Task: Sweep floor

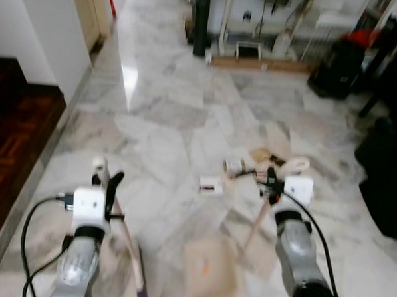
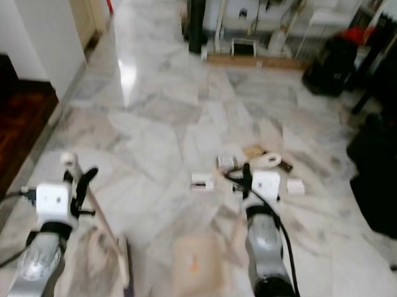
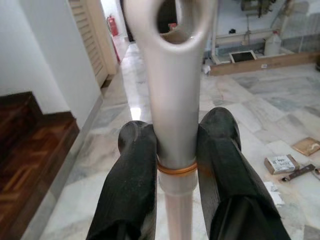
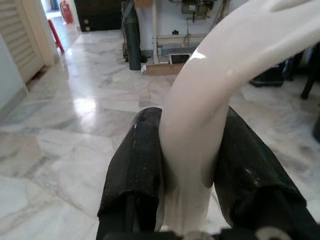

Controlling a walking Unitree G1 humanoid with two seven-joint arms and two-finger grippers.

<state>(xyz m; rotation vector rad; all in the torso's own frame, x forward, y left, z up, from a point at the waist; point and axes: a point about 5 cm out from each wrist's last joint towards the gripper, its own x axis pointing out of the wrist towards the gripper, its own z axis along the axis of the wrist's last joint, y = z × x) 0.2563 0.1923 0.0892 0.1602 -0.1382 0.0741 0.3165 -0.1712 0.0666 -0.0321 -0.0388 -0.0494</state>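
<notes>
left hand gripping broom handle, right hand gripping dustpan handle

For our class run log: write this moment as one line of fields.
left gripper: shut on broom handle | right gripper: shut on dustpan handle | litter: on marble floor ahead

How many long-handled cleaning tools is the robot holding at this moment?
2. The left gripper is clamped on a broom handle at the robot's left; the right gripper grips a white dustpan handle at its right, near the litter ahead.
</notes>
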